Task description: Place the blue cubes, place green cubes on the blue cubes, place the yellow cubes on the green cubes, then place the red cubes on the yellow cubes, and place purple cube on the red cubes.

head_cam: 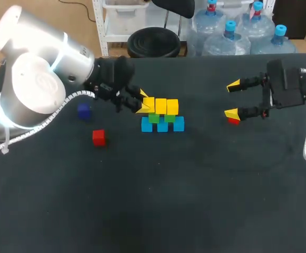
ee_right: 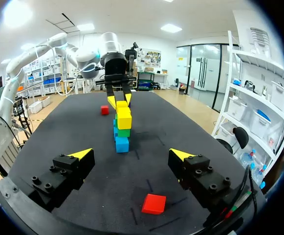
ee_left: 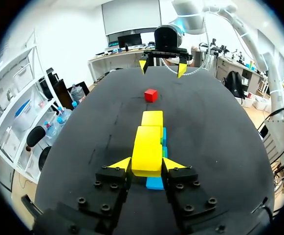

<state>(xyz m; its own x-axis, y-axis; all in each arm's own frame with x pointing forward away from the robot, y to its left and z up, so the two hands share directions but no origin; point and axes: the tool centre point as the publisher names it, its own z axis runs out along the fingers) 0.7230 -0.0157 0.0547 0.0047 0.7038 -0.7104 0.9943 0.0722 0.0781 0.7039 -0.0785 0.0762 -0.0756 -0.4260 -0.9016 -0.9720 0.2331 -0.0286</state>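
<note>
Left wrist view has the left claw (ee_left: 146, 165) closed narrowly on a yellow cube (ee_left: 146, 157), with a finger pressed to each side face. A blue cube (ee_left: 155, 183) shows directly under the fingertips. The other yellow cubes (ee_left: 152, 119) lie in line just ahead of them, apparently touching the held one.

In the head view the held cube sits at the claw-side end of the yellow row. The green cubes (head_cam: 153, 117) beneath look to support only part of it. That is the main risk, in my judgement: if the cube overhangs the green layer toward the claw, letting go could tip it off the end.

The release itself is a second risk. Fingers that spread unevenly or pull back low could drag the cube or shove the neighbouring yellows. The stack is only loose blocks, so one nudge may shift the layers below.

The right claw (ee_right: 132, 155) stands wide open and empty. A red cube (ee_right: 154, 203) lies on the table under it, between the lines of its fingers and touching neither. Descending off-centre would push that cube aside rather than grip it. The stack is well ahead of this claw, so a clash of arms looks unlikely.
</note>
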